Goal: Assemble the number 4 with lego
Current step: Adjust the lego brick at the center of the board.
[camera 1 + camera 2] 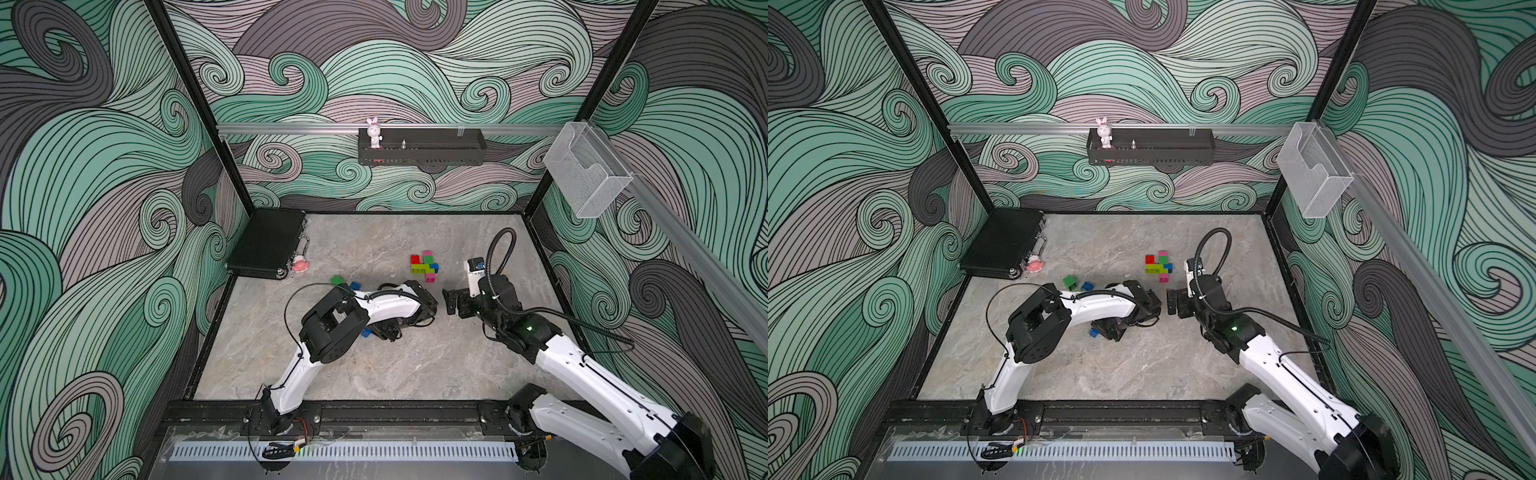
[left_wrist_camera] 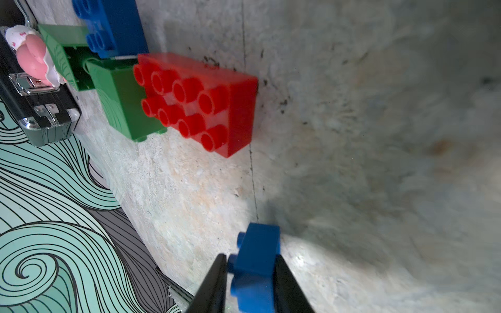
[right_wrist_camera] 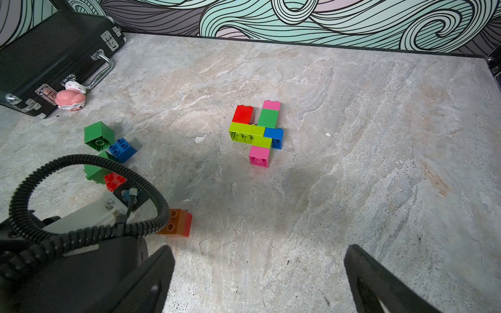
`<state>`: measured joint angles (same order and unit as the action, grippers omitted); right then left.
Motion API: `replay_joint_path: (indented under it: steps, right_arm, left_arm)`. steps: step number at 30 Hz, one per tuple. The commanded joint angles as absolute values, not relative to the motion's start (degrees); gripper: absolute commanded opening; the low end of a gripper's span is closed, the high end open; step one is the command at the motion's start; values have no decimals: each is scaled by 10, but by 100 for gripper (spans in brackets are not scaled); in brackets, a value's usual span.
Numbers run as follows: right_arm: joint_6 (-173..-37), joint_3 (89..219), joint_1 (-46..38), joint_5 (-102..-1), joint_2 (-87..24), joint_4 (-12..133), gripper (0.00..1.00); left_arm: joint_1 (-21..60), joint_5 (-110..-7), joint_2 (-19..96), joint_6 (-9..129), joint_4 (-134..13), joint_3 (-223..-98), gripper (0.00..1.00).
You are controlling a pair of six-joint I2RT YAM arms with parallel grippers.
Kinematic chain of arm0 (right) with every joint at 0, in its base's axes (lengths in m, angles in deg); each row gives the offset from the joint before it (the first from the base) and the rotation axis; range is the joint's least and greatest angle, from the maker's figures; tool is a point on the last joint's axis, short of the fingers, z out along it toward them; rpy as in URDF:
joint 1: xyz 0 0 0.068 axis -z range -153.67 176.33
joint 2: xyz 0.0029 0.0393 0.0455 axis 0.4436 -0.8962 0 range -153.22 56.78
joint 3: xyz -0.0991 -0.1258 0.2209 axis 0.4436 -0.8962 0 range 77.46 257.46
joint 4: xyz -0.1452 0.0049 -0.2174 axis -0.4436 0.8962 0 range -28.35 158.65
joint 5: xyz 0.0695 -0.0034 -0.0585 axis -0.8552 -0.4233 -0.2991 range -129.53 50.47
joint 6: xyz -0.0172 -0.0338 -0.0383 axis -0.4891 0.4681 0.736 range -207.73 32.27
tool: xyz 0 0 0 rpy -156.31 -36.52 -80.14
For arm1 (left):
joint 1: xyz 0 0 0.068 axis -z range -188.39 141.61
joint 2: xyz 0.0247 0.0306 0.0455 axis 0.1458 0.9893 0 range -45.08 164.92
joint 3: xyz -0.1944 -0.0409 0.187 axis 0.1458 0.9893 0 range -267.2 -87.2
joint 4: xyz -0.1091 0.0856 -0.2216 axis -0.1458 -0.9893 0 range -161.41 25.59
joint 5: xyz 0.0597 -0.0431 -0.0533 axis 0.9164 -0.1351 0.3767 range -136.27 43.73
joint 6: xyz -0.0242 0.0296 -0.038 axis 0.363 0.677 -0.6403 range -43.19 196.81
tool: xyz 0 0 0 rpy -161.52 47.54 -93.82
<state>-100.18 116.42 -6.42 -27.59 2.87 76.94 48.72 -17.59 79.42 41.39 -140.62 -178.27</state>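
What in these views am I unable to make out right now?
- Left hand: mostly under its own arm in both top views; left wrist view's edge cuts its fingers, so its grip on the blue brick is unclear.
- Orange brick: half behind a black cable loop in the right wrist view; no top view shows it.
- Brick figure: too small in both top views to tell whether pieces are joined.
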Motion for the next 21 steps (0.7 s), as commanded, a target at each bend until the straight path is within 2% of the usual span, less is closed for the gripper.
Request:
replay_joint_path:
  steps: [1, 8, 11, 14, 17, 21]
  right_arm:
    - [-997, 1171, -62, -275, 36, 776, 99]
    - [-996, 1170, -62, -273, 38, 779, 99]
    - [-994, 1170, -62, -274, 37, 779, 99]
    - [-992, 1172, -62, -277, 32, 780, 99]
    - [-992, 1175, -62, -280, 27, 781, 99]
    - [-996, 1179, -62, -284, 21, 781, 99]
  left_arm:
    - [498, -192, 794, 413, -1418, -1799, 34]
    - [505, -209, 802, 421, -1413, -1805, 35]
    - [501, -206, 760, 424, -1385, -1789, 36]
    - [487, -207, 686, 439, -1343, -1759, 49]
    - [449, -263, 616, 470, -1294, -1712, 61]
    - [387, -381, 561, 578, -1231, -1636, 64]
